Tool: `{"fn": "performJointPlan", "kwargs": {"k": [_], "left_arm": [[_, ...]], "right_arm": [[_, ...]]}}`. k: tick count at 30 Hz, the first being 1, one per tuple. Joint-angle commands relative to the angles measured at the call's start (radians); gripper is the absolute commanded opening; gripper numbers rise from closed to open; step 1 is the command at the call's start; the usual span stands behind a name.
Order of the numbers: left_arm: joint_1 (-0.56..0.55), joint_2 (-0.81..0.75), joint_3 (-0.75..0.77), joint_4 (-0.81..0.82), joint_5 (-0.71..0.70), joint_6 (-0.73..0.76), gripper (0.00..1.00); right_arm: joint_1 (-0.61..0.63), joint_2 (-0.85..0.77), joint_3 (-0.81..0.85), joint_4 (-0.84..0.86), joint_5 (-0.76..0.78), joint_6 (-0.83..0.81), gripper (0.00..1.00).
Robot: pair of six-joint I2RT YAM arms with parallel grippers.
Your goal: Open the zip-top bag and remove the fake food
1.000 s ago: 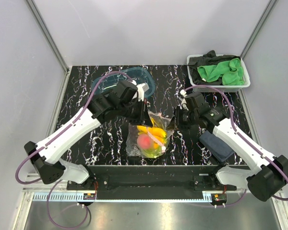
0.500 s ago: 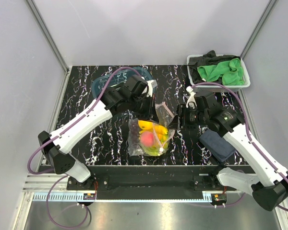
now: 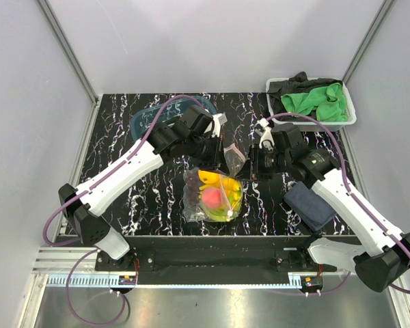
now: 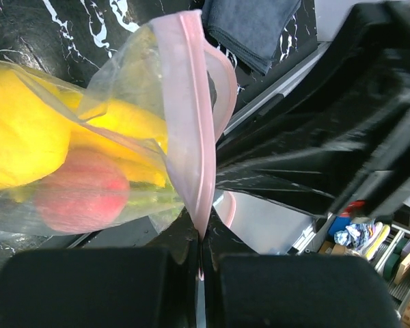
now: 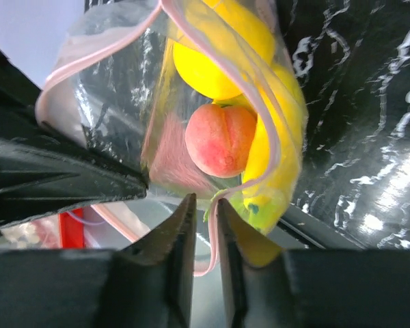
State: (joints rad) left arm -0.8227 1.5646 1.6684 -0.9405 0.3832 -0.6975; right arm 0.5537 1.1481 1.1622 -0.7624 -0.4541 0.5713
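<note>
The zip-top bag [image 3: 215,195] lies at the table's front middle, its top edge lifted between the two arms. Inside I see fake food: a pink-red peach [image 5: 222,139], a yellow lemon [image 5: 215,61] and a yellow banana [image 5: 273,171]. My left gripper [image 4: 201,249] is shut on the pink zip strip [image 4: 191,102], holding that lip up. My right gripper [image 5: 206,205] faces it from the right. Its jaws stand a narrow gap apart, and the other lip's pink strip hangs in the gap against one finger. From above, the left gripper [image 3: 227,152] and right gripper [image 3: 249,166] almost meet over the bag's mouth.
A blue-tinted clear tray [image 3: 147,119] sits at the back left, partly under the left arm. A white basket [image 3: 348,117] with green and black cloths stands at the back right. A folded dark blue cloth [image 3: 309,205] lies under the right forearm.
My left arm has carried the bag's top edge right and back. My right gripper drew off, opened wide, then came back to the bag's mouth with its jaws narrowed around the other lip.
</note>
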Motion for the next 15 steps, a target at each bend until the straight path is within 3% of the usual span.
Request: {"fn": "performJointPlan", "kwargs": {"k": [1, 3, 8, 15], "left_arm": [[-0.001, -0.02, 0.047, 0.062, 0.014, -0.005, 0.0], [0.0, -0.023, 0.048, 0.065, 0.0, -0.008, 0.0], [0.0, -0.009, 0.065, 0.065, 0.013, -0.01, 0.0], [0.0, 0.012, 0.099, 0.065, 0.034, -0.01, 0.0]], "right_arm": [[0.005, -0.014, 0.105, -0.134, 0.126, -0.068, 0.32], [0.005, -0.037, 0.137, -0.19, 0.173, -0.094, 0.41], [0.005, -0.062, 0.169, -0.164, 0.126, -0.093, 0.45], [0.009, 0.041, 0.105, 0.05, -0.064, -0.011, 0.29]]}}
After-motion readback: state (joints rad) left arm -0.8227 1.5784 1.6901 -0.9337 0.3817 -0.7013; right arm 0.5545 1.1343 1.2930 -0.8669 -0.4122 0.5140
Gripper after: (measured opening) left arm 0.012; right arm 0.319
